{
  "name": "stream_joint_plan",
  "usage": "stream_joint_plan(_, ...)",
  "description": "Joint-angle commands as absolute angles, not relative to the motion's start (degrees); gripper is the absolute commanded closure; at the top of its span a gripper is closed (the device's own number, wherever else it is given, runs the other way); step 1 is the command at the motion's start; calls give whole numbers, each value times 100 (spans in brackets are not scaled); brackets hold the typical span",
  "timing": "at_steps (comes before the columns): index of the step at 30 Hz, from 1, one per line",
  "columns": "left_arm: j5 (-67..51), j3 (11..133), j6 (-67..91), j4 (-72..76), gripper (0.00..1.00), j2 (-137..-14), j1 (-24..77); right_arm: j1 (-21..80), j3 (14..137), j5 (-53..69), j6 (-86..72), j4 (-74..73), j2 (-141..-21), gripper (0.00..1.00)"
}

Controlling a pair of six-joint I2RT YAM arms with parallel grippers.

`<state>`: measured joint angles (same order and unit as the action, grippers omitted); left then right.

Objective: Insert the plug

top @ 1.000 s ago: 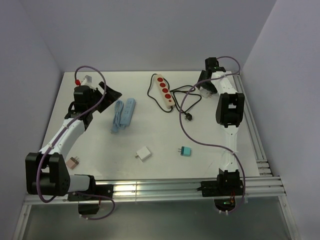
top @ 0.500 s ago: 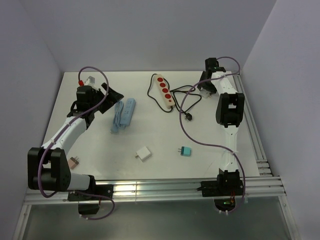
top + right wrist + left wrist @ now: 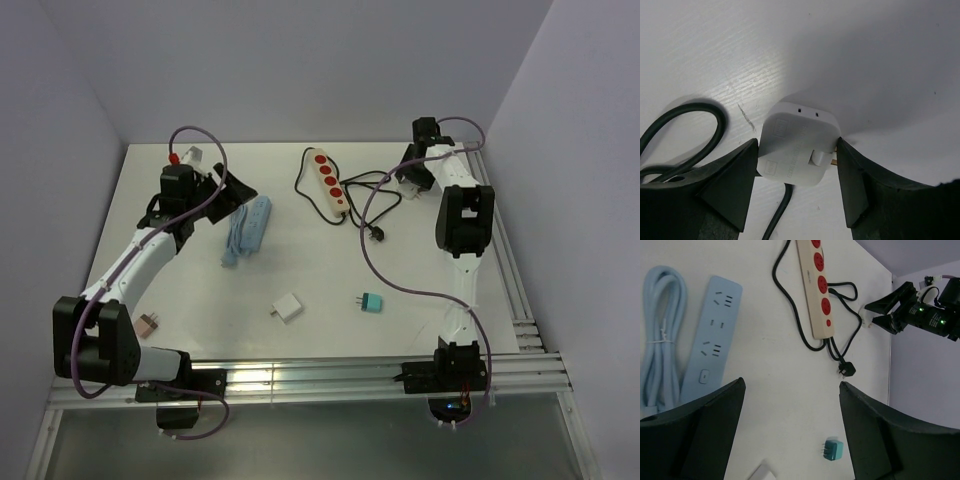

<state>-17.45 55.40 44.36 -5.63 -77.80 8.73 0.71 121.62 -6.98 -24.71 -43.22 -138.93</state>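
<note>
The left end effector [image 3: 791, 385], wide open, has neared the blue strip [image 3: 710, 340]; right end effector [image 3: 798, 150] clamps white plug [image 3: 794, 137].

Your left arm bends toward the far left, left claw [image 3: 791, 386] spread wide. Your right arm stretches far right, right claw [image 3: 797, 152] clamped on the white plug [image 3: 792, 137].
</note>
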Motion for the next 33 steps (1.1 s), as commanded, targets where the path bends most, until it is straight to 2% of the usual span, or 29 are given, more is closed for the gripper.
stream_joint_plan(1,-1977,6028,4342,-799,19,-7638,1106,44,11945,-519,-2873,-3974,-13053,90)
stream_joint_plan(3,-2004,6082,4368,-870,19,-7577,1204,44,11743,-466,-3093,-3885,-12781,95)
stream_joint_plan(12,-1969,6468,4394,-1423,18,-7164,1836,44,10126,-351,-3938,-3226,-11241,96)
stream_joint_plan(13,-1977,6477,4403,-1433,18,-7067,1854,44,10299,-343,-3781,-3391,-11293,92)
stream_joint_plan(14,-1969,6486,4403,-1450,18,-7014,1881,44,10483,-343,-3684,-3558,-11520,79)
stream_joint_plan(16,-1969,6513,4421,-1538,17,-6883,1925,44,10975,-343,-3359,-3866,-11794,68)
stream_joint_plan(17,-2004,6530,4412,-1590,17,-6838,1925,44,11065,-299,-3262,-3893,-12039,50)
stream_joint_plan(20,-2030,6399,4386,-1714,17,-6671,1960,44,11714,-255,-2849,-4191,-12644,33)
stream_joint_plan(25,-1960,6047,4412,-1662,15,-6381,1978,44,12164,-378,-2357,-4324,-13157,27)
stream_joint_plan(33,-1951,5757,4403,-1407,15,-6372,1977,44,12033,-791,-2066,-4333,-13438,25)
